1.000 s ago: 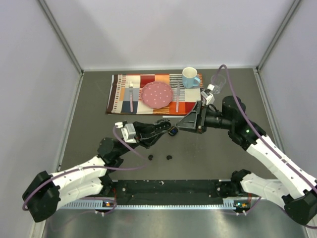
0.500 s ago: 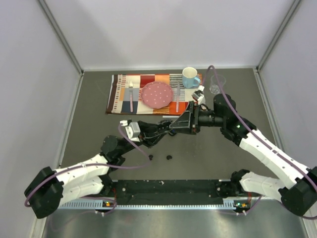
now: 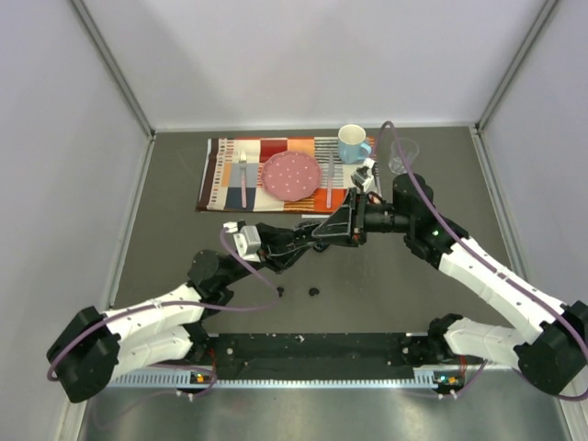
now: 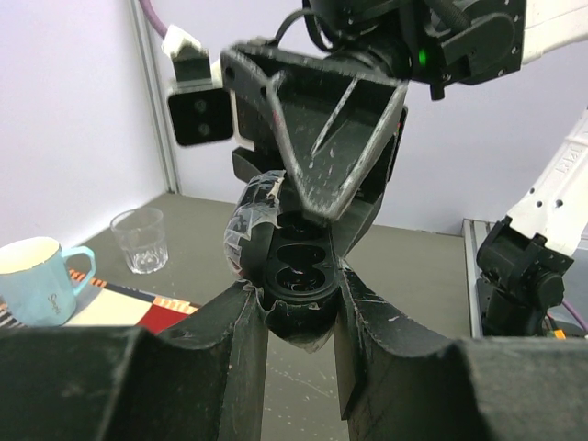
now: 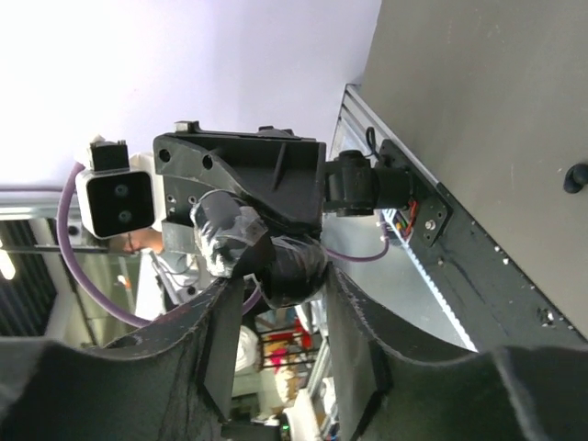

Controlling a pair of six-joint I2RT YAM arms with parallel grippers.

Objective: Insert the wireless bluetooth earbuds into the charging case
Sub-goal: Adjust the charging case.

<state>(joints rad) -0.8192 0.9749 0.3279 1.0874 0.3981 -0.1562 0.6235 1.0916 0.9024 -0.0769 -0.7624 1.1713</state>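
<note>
My left gripper [image 4: 301, 294] is shut on the open black charging case [image 4: 299, 271] and holds it above the table. Its two sockets are empty. My right gripper [image 5: 285, 285] meets it from the right, with one finger on each side of the taped case [image 5: 292, 262]. In the top view the two grippers join at mid-table, left [image 3: 309, 238] and right [image 3: 326, 233]. Two tiny black earbuds lie on the table below them, one on the left [image 3: 280, 292] and one on the right [image 3: 313, 292]. One earbud shows in the right wrist view [image 5: 577, 176]. Other earbuds are out of view.
A striped placemat [image 3: 220, 175] at the back holds a pink plate [image 3: 291, 175] and cutlery [image 3: 243, 179]. A blue mug [image 3: 353, 143] and a clear glass [image 3: 402, 154] stand behind my right arm. A black rail [image 3: 312, 349] runs along the near edge.
My right gripper has swung left and closed in on the case held by my left gripper. My left gripper has barely moved. The two earbuds have not moved.
</note>
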